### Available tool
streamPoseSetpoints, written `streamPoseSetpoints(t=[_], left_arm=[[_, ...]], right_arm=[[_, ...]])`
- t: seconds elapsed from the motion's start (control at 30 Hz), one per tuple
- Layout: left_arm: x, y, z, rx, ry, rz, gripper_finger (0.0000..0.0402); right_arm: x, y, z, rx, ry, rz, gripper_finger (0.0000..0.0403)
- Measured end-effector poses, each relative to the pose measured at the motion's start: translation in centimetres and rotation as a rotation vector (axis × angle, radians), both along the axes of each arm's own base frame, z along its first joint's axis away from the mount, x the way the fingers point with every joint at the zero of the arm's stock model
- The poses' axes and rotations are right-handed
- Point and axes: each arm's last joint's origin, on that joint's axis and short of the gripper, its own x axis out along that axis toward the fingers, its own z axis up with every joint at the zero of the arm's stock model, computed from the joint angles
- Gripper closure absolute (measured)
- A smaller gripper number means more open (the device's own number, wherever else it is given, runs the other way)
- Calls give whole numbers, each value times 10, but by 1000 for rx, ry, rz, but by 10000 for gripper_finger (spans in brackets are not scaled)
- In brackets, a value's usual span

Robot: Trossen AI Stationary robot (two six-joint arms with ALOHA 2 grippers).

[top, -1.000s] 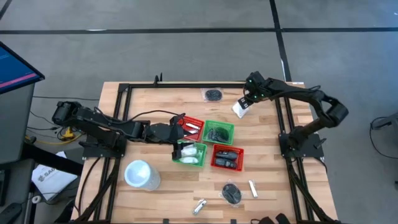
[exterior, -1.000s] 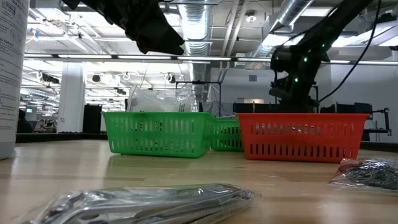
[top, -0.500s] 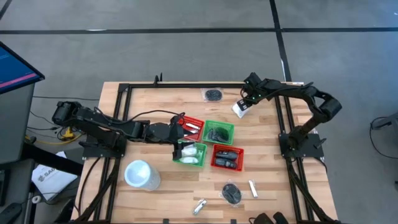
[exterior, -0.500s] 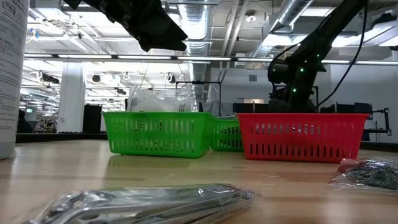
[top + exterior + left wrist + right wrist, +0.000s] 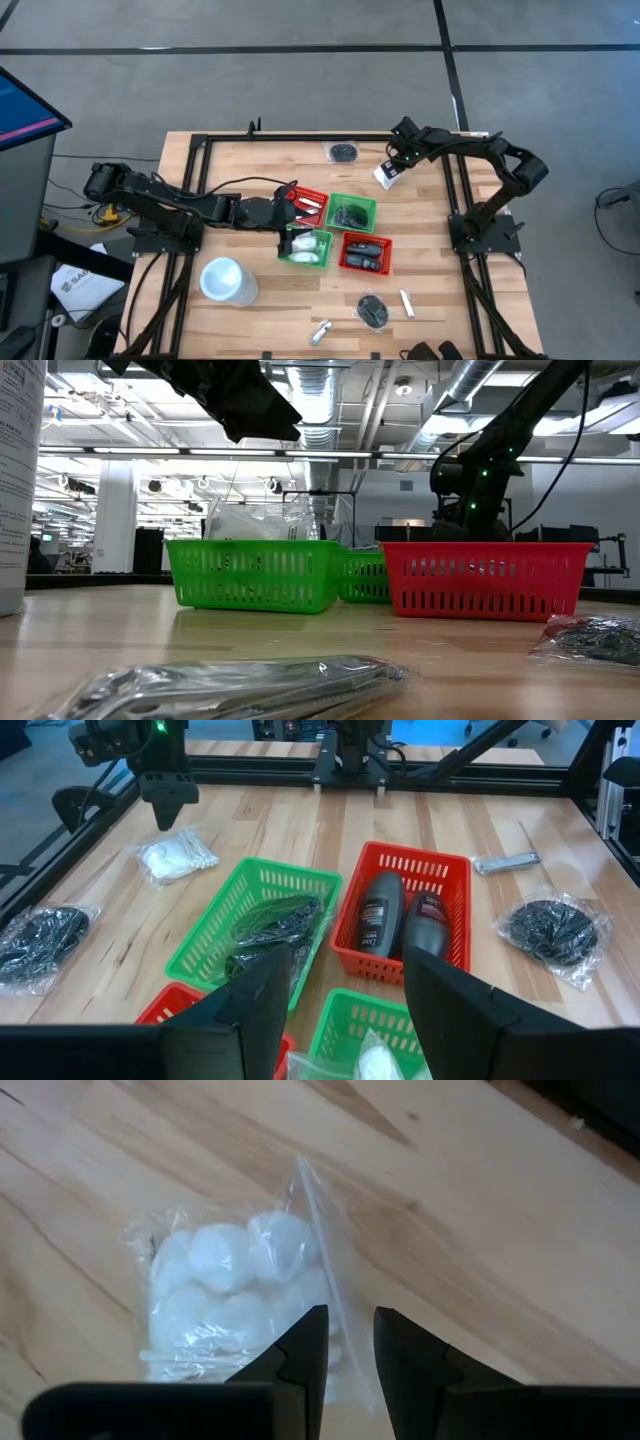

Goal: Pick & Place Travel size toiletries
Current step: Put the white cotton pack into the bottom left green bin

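Note:
A white packet (image 5: 225, 1295) of round white pieces in clear wrap lies flat on the wood at the table's far right (image 5: 385, 175). My right gripper (image 5: 350, 1342) points steeply down just over the packet's clear side edge. It is open by a narrow gap and nothing is visibly held. My left gripper (image 5: 345, 1005) hangs half open above the baskets (image 5: 290, 218). A black bundle (image 5: 343, 152) lies at the far edge and another (image 5: 373, 311) near the front. Two silvery tubes (image 5: 407, 302) (image 5: 321, 331) lie near the front too.
Four small baskets sit mid-table. The red one (image 5: 308, 203) and the green one (image 5: 305, 245) hold white packets. The other green one (image 5: 352, 212) holds a dark bundle, and the other red one (image 5: 365, 252) holds dark tubes. A large white cup (image 5: 228, 280) stands front left. A black frame (image 5: 300, 135) rims the table.
My right gripper has come down a little toward the white packet and is still moving. Its finger gap is unchanged.

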Motion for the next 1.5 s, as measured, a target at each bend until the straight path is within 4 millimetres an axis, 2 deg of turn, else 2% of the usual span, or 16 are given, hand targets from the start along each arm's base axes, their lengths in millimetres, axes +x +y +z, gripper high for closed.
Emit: streamPoseSetpoints(t=[0.27,0.5,0.6,0.7,0.93,1.1,1.37,1.5], left_arm=[[0,-1,0,0,0,-2,215],[0,-1,0,0,0,-3,215],[0,-1,0,0,0,-3,215],[0,-1,0,0,-1,-3,215],[0,-1,0,-1,-1,-3,215],[0,-1,0,-1,-2,-3,215],[0,-1,0,-1,-5,-3,215],[0,-1,1,-1,-8,-3,215]], right_arm=[[2,-4,-19,47,43,-1,327],[3,-6,-21,38,45,18,329],[3,-6,-21,37,47,27,350],[3,-6,-21,33,52,45,392],[3,-5,-21,36,55,48,401],[4,0,-11,12,37,74,402],[2,14,25,-67,-28,113,403],[1,16,31,-89,-54,102,401]])
